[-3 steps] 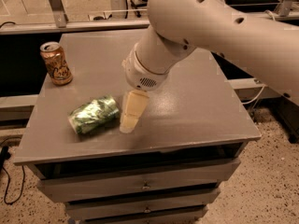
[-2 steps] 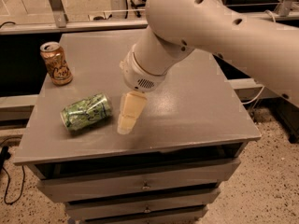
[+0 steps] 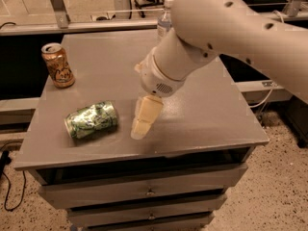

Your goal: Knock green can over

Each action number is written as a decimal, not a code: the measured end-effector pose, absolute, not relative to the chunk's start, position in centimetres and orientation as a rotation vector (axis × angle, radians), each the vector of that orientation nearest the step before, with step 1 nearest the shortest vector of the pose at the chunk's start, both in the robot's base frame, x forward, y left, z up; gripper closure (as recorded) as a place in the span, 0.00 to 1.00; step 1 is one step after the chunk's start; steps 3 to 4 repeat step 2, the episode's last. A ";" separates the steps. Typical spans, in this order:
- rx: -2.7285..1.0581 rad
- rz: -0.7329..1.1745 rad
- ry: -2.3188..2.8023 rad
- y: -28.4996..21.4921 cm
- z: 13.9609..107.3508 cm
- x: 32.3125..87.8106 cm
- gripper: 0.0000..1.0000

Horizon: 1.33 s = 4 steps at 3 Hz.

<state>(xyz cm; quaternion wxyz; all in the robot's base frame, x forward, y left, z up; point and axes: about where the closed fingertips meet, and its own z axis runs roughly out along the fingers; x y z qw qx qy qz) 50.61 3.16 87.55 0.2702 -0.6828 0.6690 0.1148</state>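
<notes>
Item 1: green can (image 3: 91, 120). We found it lying on its side on the table (image 3: 207, 114), near the front left corner, its length running roughly left to right.

Item 2: tool (image 3: 139, 131). We recorded it just right of the green can and apart from it. It pointed down with its tip close to the table. Its fingers were wide open, with nothing held.

Item 3: arm (image 3: 231, 28). It extended from the upper right over the table's middle.

Item 4: orange can (image 3: 57, 65). It stood upright at the back left, well apart from the green can.

Item 5: bottle (image 3: 166, 13). It stood at the back edge, largely hidden behind the arm.

Item 6: drawers (image 3: 149, 191). We noted them below the table top.
</notes>
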 end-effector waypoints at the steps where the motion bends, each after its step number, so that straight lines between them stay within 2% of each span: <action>1: -1.724 0.356 1.824 -1.7 87.5 51.5 0.00; 2: -1.570 0.413 1.855 -7.8 87.3 52.2 0.00; 4: -1.570 0.413 1.855 -7.8 87.3 52.2 0.00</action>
